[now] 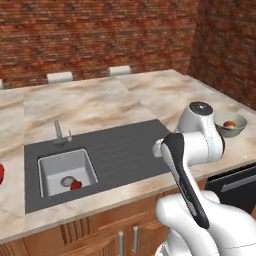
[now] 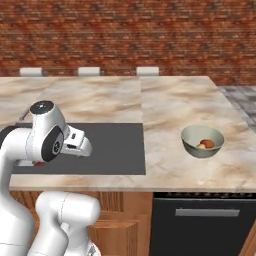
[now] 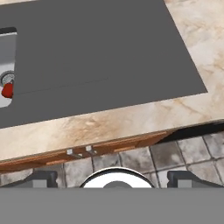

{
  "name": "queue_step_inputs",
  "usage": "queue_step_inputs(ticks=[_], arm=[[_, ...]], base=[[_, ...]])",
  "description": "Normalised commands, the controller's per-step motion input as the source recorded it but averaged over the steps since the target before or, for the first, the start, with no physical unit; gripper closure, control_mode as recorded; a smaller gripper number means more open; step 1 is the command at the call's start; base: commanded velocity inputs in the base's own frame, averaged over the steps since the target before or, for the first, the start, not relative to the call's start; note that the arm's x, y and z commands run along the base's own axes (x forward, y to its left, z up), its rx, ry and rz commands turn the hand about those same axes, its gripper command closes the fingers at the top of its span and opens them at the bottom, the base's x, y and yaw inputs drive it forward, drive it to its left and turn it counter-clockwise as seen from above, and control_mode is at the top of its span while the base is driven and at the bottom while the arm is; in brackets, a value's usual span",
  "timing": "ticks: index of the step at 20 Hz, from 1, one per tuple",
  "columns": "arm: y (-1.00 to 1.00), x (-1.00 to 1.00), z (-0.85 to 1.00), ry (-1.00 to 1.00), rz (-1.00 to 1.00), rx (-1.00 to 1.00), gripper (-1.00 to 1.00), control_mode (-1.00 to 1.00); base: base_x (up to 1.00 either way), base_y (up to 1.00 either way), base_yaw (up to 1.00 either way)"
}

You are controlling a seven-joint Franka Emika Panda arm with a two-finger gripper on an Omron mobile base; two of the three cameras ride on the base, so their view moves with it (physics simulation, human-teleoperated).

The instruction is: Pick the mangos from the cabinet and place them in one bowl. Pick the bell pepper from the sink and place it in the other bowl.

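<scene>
One red pepper (image 1: 76,184) left in sink (image 1: 50,170) | gripper (image 3: 112,177) jaws apart, empty | risk: round pepper slipping against basin wall.

Red bowl (image 1: 1,173) (far left) cut off.

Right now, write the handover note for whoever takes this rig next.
End effector: open, holding nothing, looking down past the counter edge toward the floor.
Bell pepper: lying in the sink beside the drain, not yet picked.
Grey-green bowl: on the counter right of the dark drainboard, with mangos inside; the count is hard to tell.
Red bowl: just a sliver at the left edge of the left base view.
Done: mangos look placed.
Left: take the pepper from the sink to the red bowl.
</scene>
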Motion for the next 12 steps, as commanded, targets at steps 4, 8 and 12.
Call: queue_step_inputs(ticks=[4,8,12], arm=[[0.0,0.0,0.0,0.0,0.0,0.0,-1.0,1.0],[0.0,0.0,0.0,0.0,0.0,0.0,-1.0,1.0],[0.0,0.0,0.0,0.0,0.0,0.0,-1.0,1.0]], base=[[-0.01,0.61,-0.15],[-0.04,0.68,-0.09],[-0.05,0.72,-0.02]])
